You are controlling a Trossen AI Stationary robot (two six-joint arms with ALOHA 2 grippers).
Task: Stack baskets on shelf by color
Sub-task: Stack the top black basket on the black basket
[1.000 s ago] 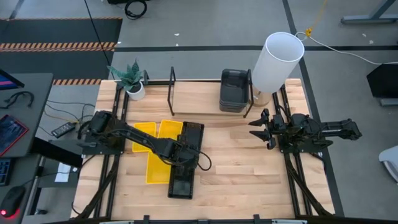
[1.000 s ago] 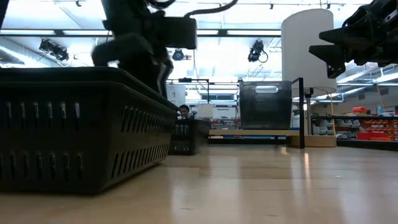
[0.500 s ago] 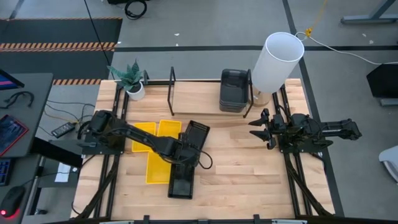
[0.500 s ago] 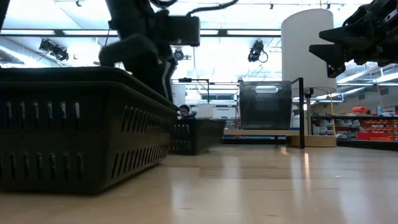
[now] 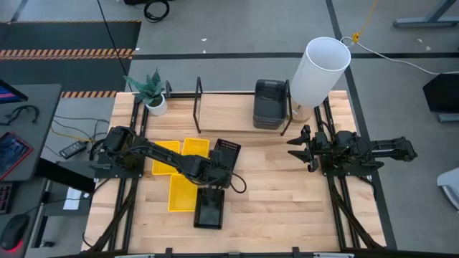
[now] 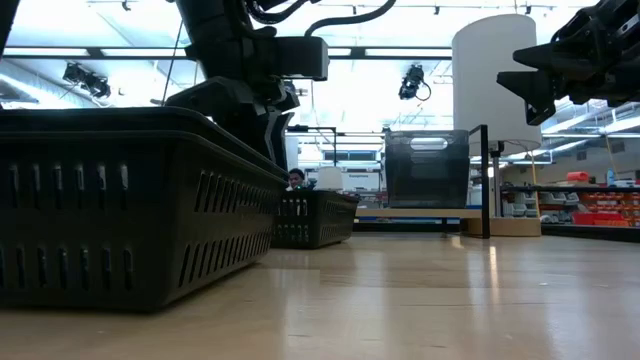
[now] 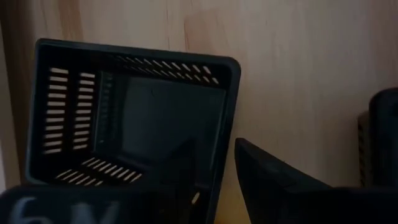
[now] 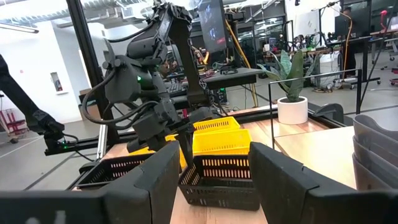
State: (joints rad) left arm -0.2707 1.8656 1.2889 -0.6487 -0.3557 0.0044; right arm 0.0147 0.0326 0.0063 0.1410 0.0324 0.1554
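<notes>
A small black perforated basket sits askew near the table's middle, beside three yellow baskets lying on the table. My left gripper slants down onto its near end and is part open there. A second black basket lies closer to the near edge. Dark grey baskets are stacked on the right part of the shelf. My right gripper waits open at the table's right, holding nothing. My left gripper has one wall of the black basket between its fingers, one finger inside the basket and the other finger outside. The fingers come slanting down from the table's left and near side. In the low view the basket stands level, its bottom at table height.
A tall white cylinder stands at the back right beside the shelf. A potted plant stands at the back left corner. Bare wood lies between the black baskets and my right arm.
My left gripper has rolled about its own axis while keeping its place. The black basket at its fingers has turned about on the table, its far end swinging toward the table's right edge, so it now lies askew instead of straight.
</notes>
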